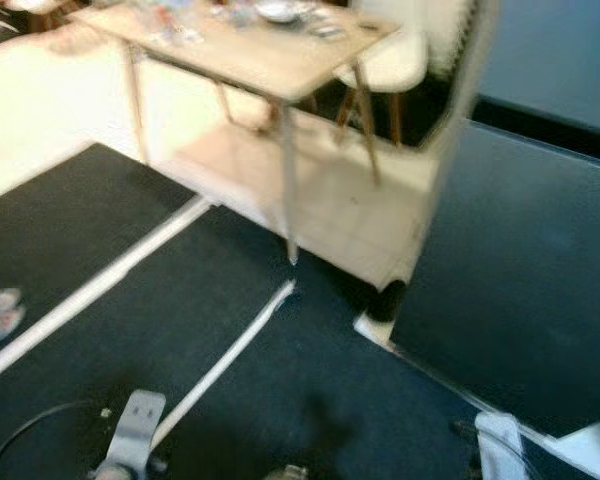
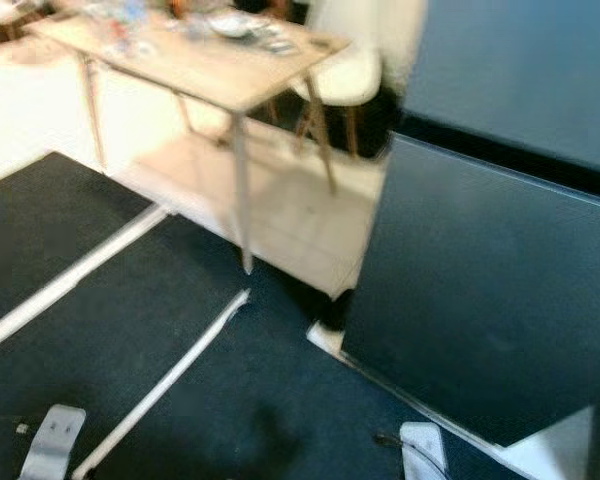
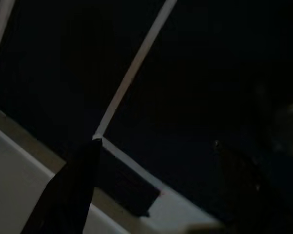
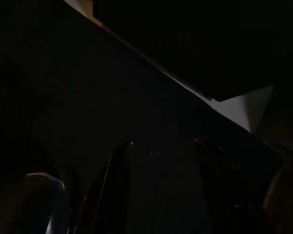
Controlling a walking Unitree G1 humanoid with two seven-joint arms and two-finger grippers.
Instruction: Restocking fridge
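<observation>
Dark carpet [image 1: 310, 380] crossed by white strips | right hand [image 4: 163, 187] hung low, fingers parted, nothing held | left hand [image 3: 151, 195] shaded, state cannot be told | fridge [image 2: 480, 290] seen at right, door closed | cluttered counter [image 1: 250, 50] beyond

Dark fridge [image 2: 480, 270] blocks right; table [image 1: 250, 55] ahead; carpet [image 1: 280, 380] open.

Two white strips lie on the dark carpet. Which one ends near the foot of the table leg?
The shorter white strip, running toward the foot of the near table leg. The longer strip lies to its left, running toward the pale platform.
</observation>
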